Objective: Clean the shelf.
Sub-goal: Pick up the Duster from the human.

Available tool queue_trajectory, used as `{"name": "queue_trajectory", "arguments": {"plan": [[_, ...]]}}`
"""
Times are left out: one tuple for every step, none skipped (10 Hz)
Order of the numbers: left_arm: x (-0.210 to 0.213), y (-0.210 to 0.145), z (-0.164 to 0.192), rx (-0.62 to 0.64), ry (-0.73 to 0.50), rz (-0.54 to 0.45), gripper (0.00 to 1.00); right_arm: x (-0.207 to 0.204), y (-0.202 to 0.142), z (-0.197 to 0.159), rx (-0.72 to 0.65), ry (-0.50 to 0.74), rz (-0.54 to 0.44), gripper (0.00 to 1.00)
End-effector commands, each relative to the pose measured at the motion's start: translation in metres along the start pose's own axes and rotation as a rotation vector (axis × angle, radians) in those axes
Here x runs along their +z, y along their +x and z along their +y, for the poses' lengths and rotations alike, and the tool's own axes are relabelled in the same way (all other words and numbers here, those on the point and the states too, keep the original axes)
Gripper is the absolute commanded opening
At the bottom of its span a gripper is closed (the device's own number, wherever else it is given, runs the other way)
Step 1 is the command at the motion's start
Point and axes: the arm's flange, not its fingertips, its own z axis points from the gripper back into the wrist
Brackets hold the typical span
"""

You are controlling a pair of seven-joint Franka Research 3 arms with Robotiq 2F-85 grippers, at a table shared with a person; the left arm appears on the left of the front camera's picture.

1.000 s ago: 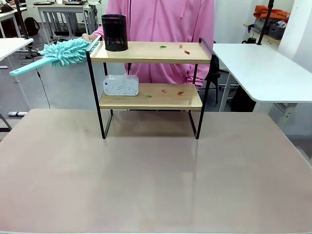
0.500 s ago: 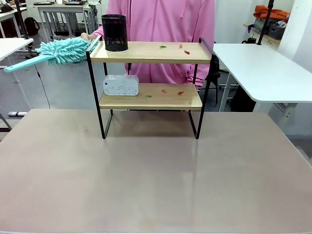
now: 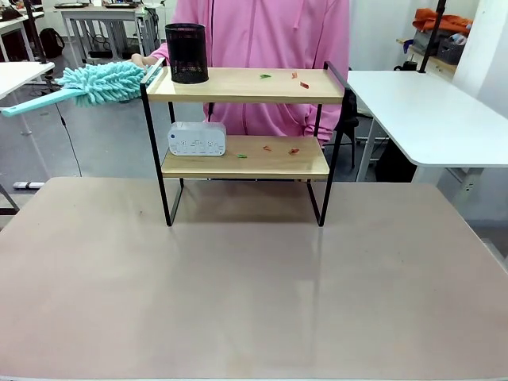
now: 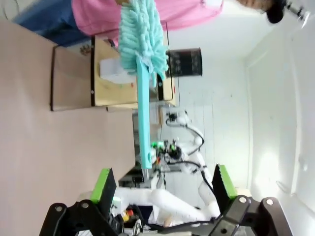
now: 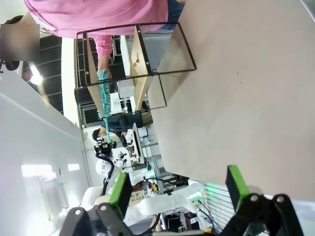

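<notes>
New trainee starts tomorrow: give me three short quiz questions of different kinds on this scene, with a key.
1. True or false: the black mesh cup stands on the lower board of the shelf.
2. The teal duster is A) lying on the lower board, B) held in the air beside the shelf, C) inside the cup.
3. Fill in: the left gripper has its fingers ____.
Key: 1 false; 2 B; 3 open.

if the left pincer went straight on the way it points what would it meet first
Probably the duster: its handle end points back between the open fingers of the left pincer. The shelf lies beyond it. Depth is unclear.
</notes>
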Motion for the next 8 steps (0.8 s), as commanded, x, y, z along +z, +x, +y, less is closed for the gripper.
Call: {"name": "queue_trajectory", "arguments": {"plan": [[-0.029, 0.01, -0.004, 0.003, 0.002, 0.115, 1.0, 0.0, -0.002, -0.001, 0.026, 0.002, 0.0, 1.0], [-0.05, 0.012, -0.001, 0.012, 0.005, 0.144, 1.0, 0.0, -0.002, -0.001, 0.026, 0.002, 0.0, 1.0], [-0.068, 0.013, 0.002, 0.029, 0.003, 0.183, 1.0, 0.0, -0.002, -0.001, 0.026, 0.002, 0.0, 1.0], [-0.084, 0.015, 0.004, 0.032, 0.004, 0.187, 1.0, 0.0, -0.002, -0.001, 0.026, 0.002, 0.0, 1.0], [-0.099, 0.018, 0.006, 0.042, 0.002, 0.201, 1.0, 0.0, -0.002, -0.001, 0.026, 0.002, 0.0, 1.0], [-0.112, 0.021, 0.006, 0.053, -0.006, 0.216, 1.0, 0.0, -0.002, -0.001, 0.026, 0.002, 0.0, 1.0], [-0.118, 0.023, 0.005, 0.061, -0.02, 0.224, 1.0, 0.0, -0.002, -0.001, 0.026, 0.002, 0.0, 1.0], [-0.122, 0.027, 0.005, 0.074, -0.035, 0.208, 1.0, 0.0, -0.002, -0.001, 0.026, 0.002, 0.0, 1.0]]}}
